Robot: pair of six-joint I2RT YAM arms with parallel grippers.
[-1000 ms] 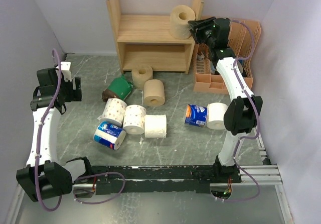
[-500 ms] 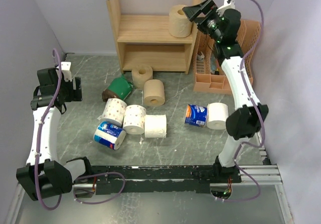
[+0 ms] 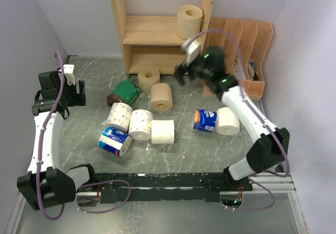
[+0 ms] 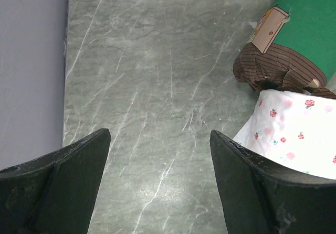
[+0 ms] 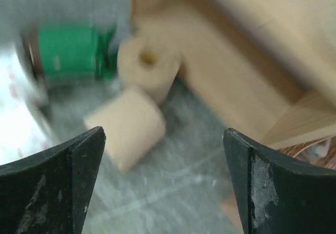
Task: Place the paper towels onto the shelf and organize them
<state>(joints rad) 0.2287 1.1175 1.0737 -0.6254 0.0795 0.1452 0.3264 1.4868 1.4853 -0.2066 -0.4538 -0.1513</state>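
Observation:
The wooden shelf (image 3: pixel 157 32) stands at the back with one tan roll (image 3: pixel 189 21) on its top tier. Two tan rolls (image 3: pixel 148 78) (image 3: pixel 161 96) and a green-and-brown roll (image 3: pixel 124 91) lie on the table in front of it. White rolls (image 3: pixel 120 116) (image 3: pixel 140 124) (image 3: pixel 163 131) (image 3: pixel 228 120) and blue-wrapped rolls (image 3: pixel 114 141) (image 3: pixel 205 120) lie nearer. My right gripper (image 3: pixel 182 70) is open and empty, above the table right of the tan rolls; its blurred wrist view shows the lying tan roll (image 5: pixel 126 129). My left gripper (image 3: pixel 76 95) is open and empty at the left, beside the green roll (image 4: pixel 294 29).
A peach slotted organizer (image 3: pixel 239 45) stands right of the shelf, behind my right arm. Grey walls close in both sides. The dotted white roll (image 4: pixel 294 134) lies to the right of my left fingers and below them.
My right arm has swung down and left from the shelf's top tier to the table in front of the shelf, leaving the tan roll there. The left arm has not moved.

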